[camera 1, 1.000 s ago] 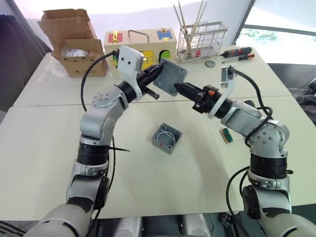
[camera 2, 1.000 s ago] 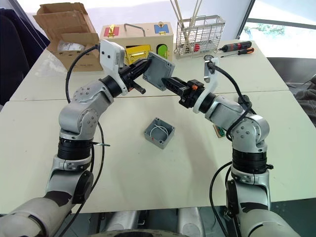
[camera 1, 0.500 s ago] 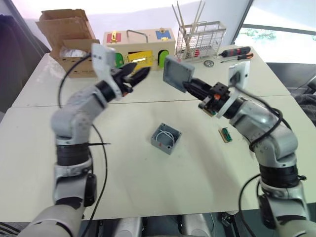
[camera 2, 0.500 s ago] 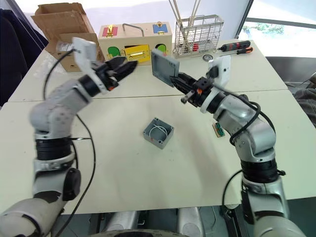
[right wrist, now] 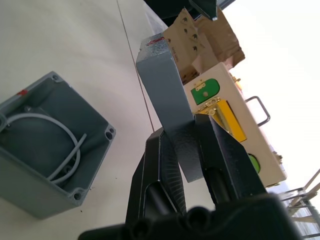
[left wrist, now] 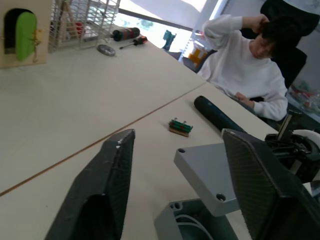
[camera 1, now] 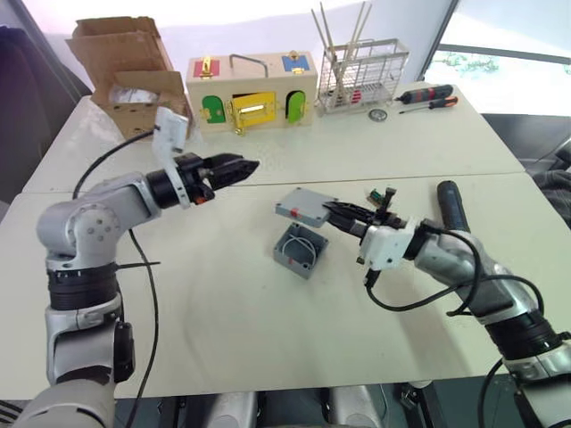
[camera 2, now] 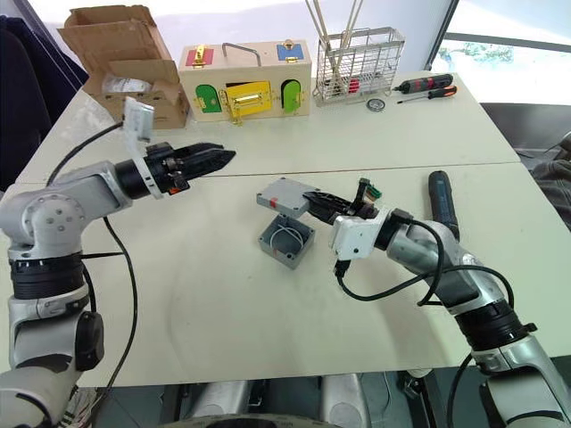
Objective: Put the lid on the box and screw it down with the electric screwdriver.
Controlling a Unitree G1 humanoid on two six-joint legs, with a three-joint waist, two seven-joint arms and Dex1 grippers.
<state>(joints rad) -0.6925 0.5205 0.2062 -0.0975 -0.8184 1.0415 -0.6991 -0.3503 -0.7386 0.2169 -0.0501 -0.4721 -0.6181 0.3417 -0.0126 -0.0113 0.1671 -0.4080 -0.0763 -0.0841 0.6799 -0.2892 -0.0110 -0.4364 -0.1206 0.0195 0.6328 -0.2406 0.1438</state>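
Observation:
The grey box [camera 1: 301,250] sits open on the table's middle, with white wires inside. The flat grey lid [camera 1: 303,207] hangs tilted just above the box's far edge, and my right gripper [camera 1: 335,212] is shut on its rim, as the right wrist view shows [right wrist: 182,135]. My left gripper [camera 1: 248,166] floats to the left of the lid and apart from it. It is open, and its fingers [left wrist: 107,175] hold nothing. The electric screwdriver [camera 1: 451,205], dark and thick, lies on the table behind my right forearm.
Along the far edge stand a cardboard carton [camera 1: 134,76], a wooden latch box [camera 1: 250,89] and a wire rack [camera 1: 361,71], with hand screwdrivers [camera 1: 428,94] beside it. A small green part [left wrist: 180,126] lies near the electric screwdriver. A person in white [left wrist: 240,65] sits beyond the table's right side.
My left gripper has let go of the lid and drawn back to the left. My right gripper has carried the lid down to just above the box.

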